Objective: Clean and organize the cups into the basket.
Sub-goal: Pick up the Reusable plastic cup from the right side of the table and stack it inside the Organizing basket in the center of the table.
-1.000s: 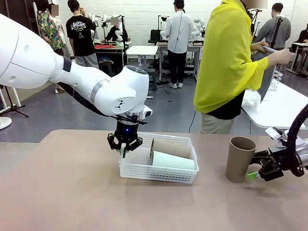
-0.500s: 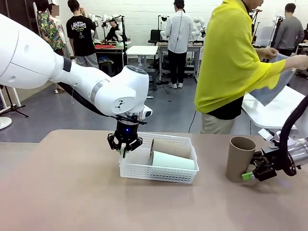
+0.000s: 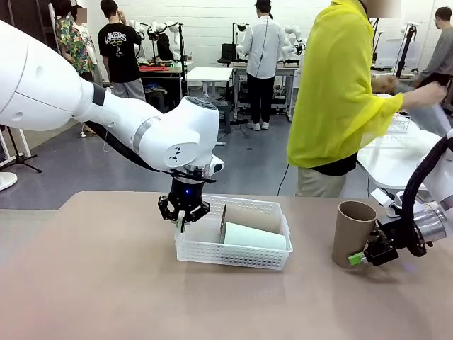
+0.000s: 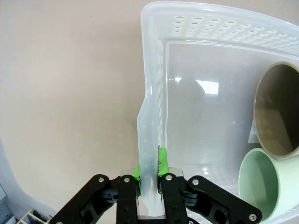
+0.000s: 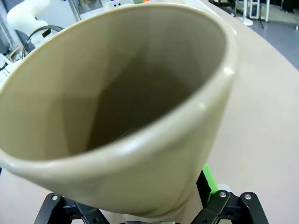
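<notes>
The white lattice basket point(image 3: 212, 249) sits mid-table. My left gripper point(image 3: 182, 218) is shut on its left rim; in the left wrist view the green pads point(image 4: 137, 173) of that gripper point(image 4: 149, 175) pinch the basket wall point(image 4: 152, 116). Inside lie a mint green cup point(image 3: 255, 236) point(image 4: 266, 186) and a brown cup point(image 3: 248, 216) point(image 4: 278, 109), both on their sides. Another brown cup point(image 3: 352, 234) point(image 5: 131, 116) stands upright on the table at the right. My right gripper point(image 3: 359, 257) point(image 5: 135, 198) is open, its jaws straddling this cup's base, with one green pad point(image 5: 208, 179) against its side.
A person in a yellow top point(image 3: 340, 92) stands beyond the far table edge, turned towards a white table point(image 3: 403, 156) at the right. Bare tabletop point(image 3: 106, 283) spreads left of and in front of the basket.
My right gripper has slid left along the table, closing in on the upright brown cup's base. The left gripper and the basket have stayed put. The person has moved their arms.
</notes>
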Controlling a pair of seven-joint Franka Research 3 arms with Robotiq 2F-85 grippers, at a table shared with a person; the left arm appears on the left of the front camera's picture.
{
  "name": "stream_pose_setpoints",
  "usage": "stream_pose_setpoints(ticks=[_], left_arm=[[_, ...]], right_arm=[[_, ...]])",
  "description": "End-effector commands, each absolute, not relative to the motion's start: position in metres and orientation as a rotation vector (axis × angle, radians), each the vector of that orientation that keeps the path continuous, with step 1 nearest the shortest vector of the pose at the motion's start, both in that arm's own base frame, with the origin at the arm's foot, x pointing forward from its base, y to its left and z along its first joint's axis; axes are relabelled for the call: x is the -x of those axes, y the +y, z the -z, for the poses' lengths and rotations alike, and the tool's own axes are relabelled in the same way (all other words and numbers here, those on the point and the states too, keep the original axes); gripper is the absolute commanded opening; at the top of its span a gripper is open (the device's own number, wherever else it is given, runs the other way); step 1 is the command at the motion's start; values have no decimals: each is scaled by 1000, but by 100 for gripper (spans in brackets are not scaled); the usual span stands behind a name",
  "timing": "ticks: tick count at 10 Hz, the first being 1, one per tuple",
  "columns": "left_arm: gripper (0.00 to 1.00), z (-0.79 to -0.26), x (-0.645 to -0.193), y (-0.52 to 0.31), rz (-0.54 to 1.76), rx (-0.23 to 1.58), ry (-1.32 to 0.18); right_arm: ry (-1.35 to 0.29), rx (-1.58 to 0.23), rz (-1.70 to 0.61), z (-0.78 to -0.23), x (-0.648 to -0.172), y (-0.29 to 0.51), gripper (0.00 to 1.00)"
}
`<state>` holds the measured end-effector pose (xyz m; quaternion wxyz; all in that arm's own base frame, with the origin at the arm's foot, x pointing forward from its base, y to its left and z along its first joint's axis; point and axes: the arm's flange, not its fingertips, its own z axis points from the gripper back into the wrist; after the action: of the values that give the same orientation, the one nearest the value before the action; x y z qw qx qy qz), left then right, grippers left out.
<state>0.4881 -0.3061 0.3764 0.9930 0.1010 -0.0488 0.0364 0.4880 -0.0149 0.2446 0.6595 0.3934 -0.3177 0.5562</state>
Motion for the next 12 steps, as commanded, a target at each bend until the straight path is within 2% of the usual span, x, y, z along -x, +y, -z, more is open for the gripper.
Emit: stream_pose_setpoints(ticks=[1,2,3,4,6,7,11,12], left_arm=[[0,-374,-487,-305,-70,-208,-95],[0,-374,-487,-305,-70,-208,-95],[0,-374,-487,-305,-70,-208,-95],[0,-374,-487,-305,-70,-208,-95],[0,-374,-487,-305,-70,-208,-95],[0,-374,-487,-305,-70,-208,-95],[0,-374,-487,-305,-70,-208,-95],[0,-374,-487,-305,-70,-208,-95]], right_arm=[[-818,-885,-1325,-244,-489,-12,85],[-815,-884,-1330,-244,-488,-12,42],[-815,-881,-1336,-244,-488,-13,27],[-818,-881,-1326,-244,-489,-14,0],[-805,-902,-1255,-257,-484,-15,0],[-822,-892,-1217,-293,-471,-14,77],[-873,-828,-1110,-446,-435,-15,77],[-882,-800,-1100,-468,-430,-13,77]])
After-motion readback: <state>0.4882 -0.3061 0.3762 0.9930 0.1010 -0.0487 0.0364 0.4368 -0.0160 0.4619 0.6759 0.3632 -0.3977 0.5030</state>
